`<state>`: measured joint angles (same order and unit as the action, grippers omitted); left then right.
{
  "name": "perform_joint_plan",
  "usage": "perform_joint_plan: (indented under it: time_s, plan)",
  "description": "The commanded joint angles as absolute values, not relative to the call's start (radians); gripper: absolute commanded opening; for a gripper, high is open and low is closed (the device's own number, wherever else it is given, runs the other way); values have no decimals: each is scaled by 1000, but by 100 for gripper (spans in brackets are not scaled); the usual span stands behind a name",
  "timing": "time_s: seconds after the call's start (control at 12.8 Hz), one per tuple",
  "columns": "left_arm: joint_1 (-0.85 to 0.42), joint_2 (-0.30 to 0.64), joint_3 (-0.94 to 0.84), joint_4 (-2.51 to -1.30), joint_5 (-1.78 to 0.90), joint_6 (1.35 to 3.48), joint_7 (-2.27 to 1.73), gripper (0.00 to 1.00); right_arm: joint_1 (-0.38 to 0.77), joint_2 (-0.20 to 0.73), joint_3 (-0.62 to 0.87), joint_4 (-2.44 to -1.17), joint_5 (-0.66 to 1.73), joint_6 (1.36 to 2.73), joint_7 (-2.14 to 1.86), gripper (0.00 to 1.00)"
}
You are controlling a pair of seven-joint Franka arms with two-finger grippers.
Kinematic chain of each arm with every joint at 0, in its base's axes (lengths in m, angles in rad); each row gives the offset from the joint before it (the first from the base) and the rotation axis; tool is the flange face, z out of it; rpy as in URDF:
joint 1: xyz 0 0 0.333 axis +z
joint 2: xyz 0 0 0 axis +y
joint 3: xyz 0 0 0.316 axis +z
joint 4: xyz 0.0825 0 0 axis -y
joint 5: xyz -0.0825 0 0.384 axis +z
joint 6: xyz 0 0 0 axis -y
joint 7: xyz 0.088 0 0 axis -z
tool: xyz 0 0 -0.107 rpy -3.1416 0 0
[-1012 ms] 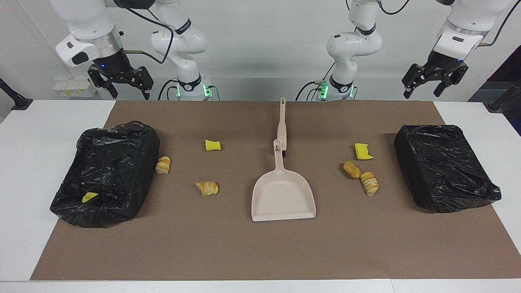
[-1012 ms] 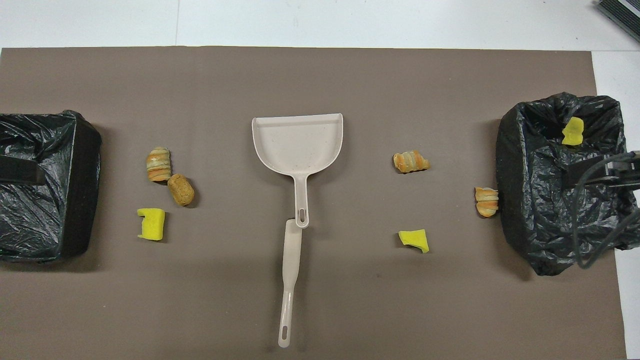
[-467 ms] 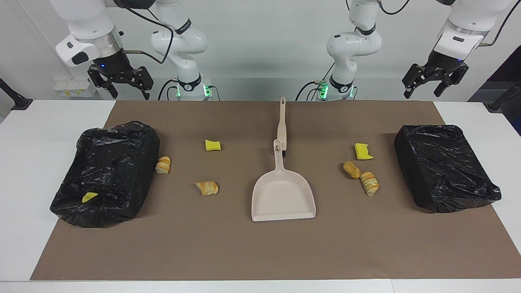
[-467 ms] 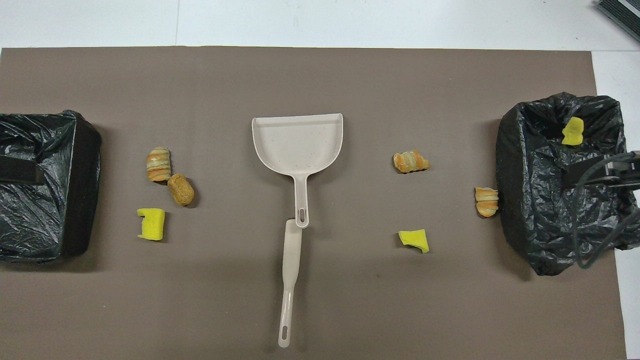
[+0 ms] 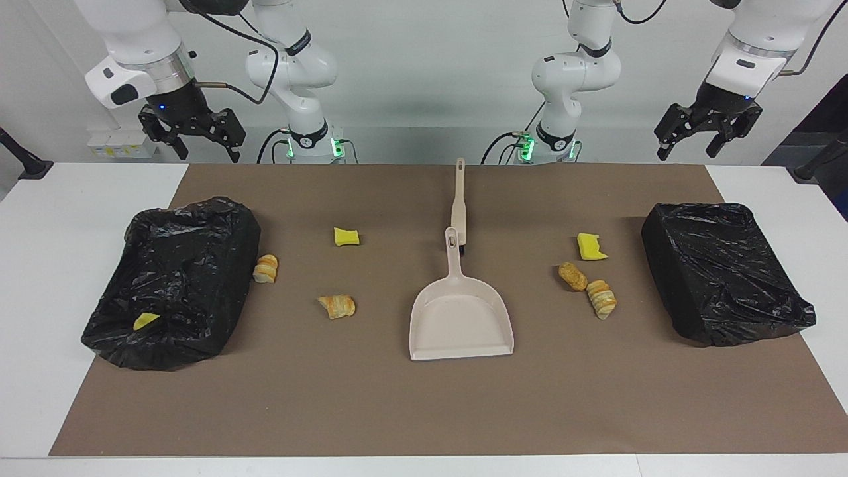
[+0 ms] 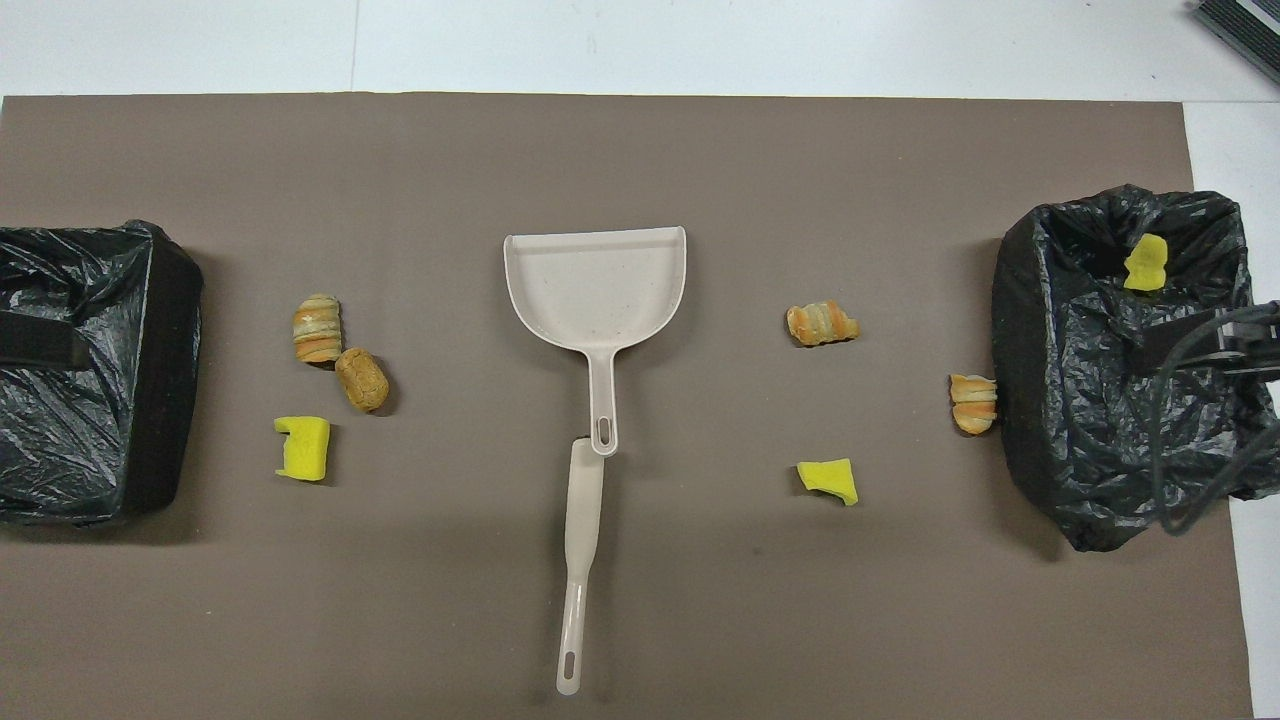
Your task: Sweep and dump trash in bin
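Observation:
The trash lies scattered on the brown mat: a yellow sponge chunk and two striped bread pieces toward the right arm's end. A sponge chunk, a brown bit and a striped piece lie toward the left arm's end. One black-lined bin holds a yellow piece. A second bin stands at the left arm's end. My right gripper and left gripper hang open and high, holding nothing.
A beige dustpan lies mid-mat, handle toward the robots. A beige brush handle lies just past the dustpan's handle, nearer the robots. White table shows around the mat.
My right gripper has drifted slightly toward its own end of the table. The left gripper and everything on the mat stay put.

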<state>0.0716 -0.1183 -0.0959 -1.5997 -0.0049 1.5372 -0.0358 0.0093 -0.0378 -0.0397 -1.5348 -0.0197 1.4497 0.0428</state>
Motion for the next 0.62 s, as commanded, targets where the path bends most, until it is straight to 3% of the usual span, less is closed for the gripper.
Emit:
perform_joint_plan:
  time_s: [0.0, 0.39, 0.54]
  plan:
    - [72, -127, -100, -1603, 6, 1522, -26, 100, -2, -31, -32, -1532, -3, 1436, 26, 100]
    - [72, -126, -100, -1601, 6, 1525, -23, 100, 50, 89, 1, -1532, -9, 1471, 28, 100]
    - [75, -126, -98, -1600, 6, 1523, -29, 100, 122, 136, 3, -1532, -20, 1529, 35, 100]
